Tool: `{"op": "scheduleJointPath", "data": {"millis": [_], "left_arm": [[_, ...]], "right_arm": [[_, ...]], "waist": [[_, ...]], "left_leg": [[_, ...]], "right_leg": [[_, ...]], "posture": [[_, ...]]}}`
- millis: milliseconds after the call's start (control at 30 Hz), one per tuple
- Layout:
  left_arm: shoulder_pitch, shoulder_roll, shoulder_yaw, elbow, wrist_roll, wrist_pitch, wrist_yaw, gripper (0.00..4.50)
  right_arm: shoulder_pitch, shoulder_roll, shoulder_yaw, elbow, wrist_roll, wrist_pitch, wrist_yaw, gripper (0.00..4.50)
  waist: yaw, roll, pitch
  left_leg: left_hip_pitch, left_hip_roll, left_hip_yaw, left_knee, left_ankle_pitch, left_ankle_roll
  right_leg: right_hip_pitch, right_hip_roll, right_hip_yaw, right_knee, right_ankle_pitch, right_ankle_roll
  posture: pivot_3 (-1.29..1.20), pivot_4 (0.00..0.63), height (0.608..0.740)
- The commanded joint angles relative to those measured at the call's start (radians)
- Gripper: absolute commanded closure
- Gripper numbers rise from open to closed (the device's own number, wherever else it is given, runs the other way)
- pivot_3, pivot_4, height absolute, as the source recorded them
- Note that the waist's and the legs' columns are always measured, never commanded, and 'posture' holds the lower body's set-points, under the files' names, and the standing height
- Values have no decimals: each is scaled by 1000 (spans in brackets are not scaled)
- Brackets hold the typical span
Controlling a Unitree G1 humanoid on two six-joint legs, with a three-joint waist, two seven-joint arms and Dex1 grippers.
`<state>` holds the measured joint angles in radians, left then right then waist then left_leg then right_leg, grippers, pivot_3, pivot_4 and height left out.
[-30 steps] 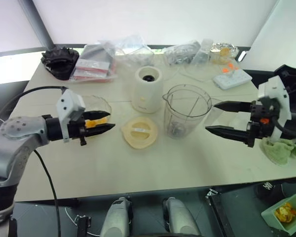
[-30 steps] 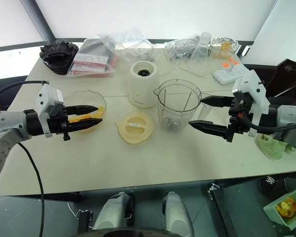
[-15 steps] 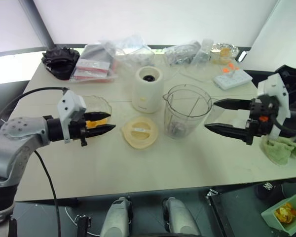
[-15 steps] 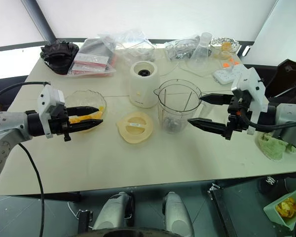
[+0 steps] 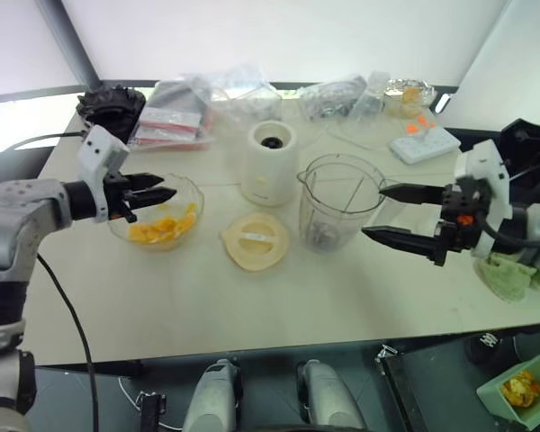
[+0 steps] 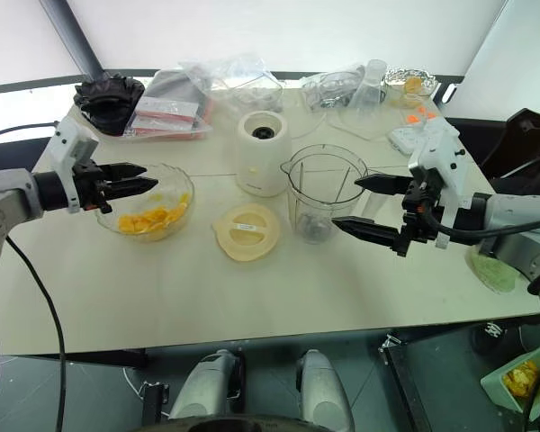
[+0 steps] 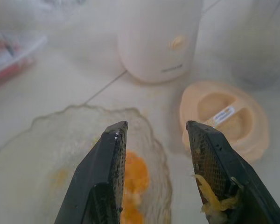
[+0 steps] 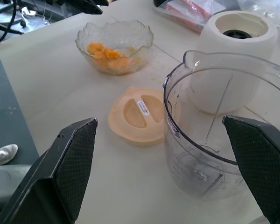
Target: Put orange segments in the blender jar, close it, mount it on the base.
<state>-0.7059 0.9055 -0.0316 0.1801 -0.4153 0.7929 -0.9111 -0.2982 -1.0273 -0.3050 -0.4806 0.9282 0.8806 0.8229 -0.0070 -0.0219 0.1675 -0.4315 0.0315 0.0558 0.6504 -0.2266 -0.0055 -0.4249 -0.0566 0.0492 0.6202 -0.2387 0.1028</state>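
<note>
Left end effector (image 5: 166, 193) withdrew; orange segments (image 5: 159, 229) uncovered.

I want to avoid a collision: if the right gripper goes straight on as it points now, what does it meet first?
Most likely the blender jar: the open right gripper points at its wall, which stands close ahead between the two fingers.

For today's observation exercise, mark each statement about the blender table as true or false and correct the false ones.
1. The tall clear plastic blender jar is already mounted on the squat cream-white base. False: it stands on the table beside the base.
2. The orange segments lie in a wavy-rimmed clear glass bowl. True.
3. The flat cream-beige round lid closes the jar. False: it lies on the table in front of the base.
4. The right gripper is open and empty beside the jar. True.
5. The left gripper holds the lid. False: it is open over the bowl.
</note>
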Motion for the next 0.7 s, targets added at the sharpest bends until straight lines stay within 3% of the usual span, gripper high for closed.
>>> {"op": "scheduleJointPath", "data": {"millis": [33,367,700], "left_arm": [[-168,-48,-146,229,154,44,8,2408],[-388,-193,-231,661,324,-12,-12,2408],[-444,-277,-205,863,406,-43,-4,2408]], "right_arm": [[-26,-6,1,-12,13,3,17,42],[-43,-30,3,-25,35,48,33,42],[-30,-25,-2,-40,38,56,31,42]], "waist": [[1,-1,0],[-4,-1,1],[-4,-2,1]], "left_leg": [[0,0,0,1,0,0],[-12,0,-2,4,0,0],[-14,2,-4,11,0,0]], "right_leg": [[1,0,0,1,0,0],[-13,2,0,10,2,4],[-13,5,0,12,0,1]], "posture": [[0,150,740],[0,150,740],[0,150,740]]}}
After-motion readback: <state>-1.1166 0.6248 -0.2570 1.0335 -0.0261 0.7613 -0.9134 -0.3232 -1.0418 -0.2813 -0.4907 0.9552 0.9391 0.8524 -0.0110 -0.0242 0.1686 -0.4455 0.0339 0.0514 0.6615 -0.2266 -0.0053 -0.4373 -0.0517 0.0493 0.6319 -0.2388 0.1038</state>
